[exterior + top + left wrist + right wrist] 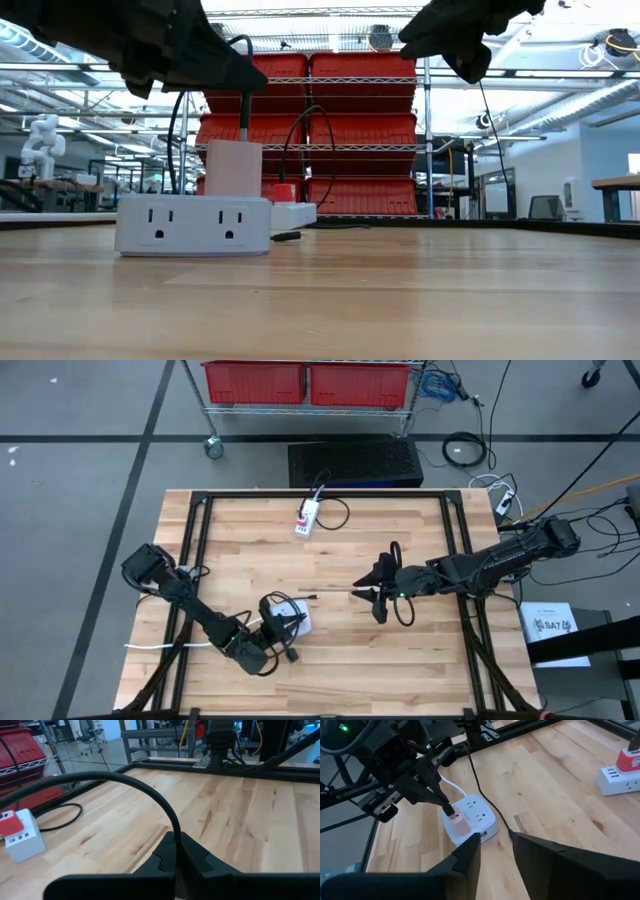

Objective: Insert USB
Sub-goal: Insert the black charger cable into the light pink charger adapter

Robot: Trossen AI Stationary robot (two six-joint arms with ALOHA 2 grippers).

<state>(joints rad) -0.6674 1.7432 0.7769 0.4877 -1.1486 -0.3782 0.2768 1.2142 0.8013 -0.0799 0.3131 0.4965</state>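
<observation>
A white outlet block (472, 820) lies on the wooden table, left of centre (298, 623). A pale pink charger (235, 168) stands plugged into its top. The black USB plug (245, 120) stands upright on the charger, its lower end at the charger's top. My left gripper (442, 802) is shut on it from the near left. The USB cable (125, 780) arches up from the fingers and its far end lies loose on the table (335, 595), short of my right gripper (495, 845). That gripper hovers right of centre with a gap between its fingers. My left gripper pinches the black USB plug at its upper end (448, 809), where the cable leaves it, between its two shut fingers. The fingers slant down from the table's near left. The plug stands upright with its lower end on the pink charger's top (243, 142). My right gripper is clear of the cable.
A second white power strip with a red plug (308, 518) lies near the far edge, its black cord looping beside it. A black frame (195, 540) borders the tabletop. Bare wood lies between the two grippers and along the near edge.
</observation>
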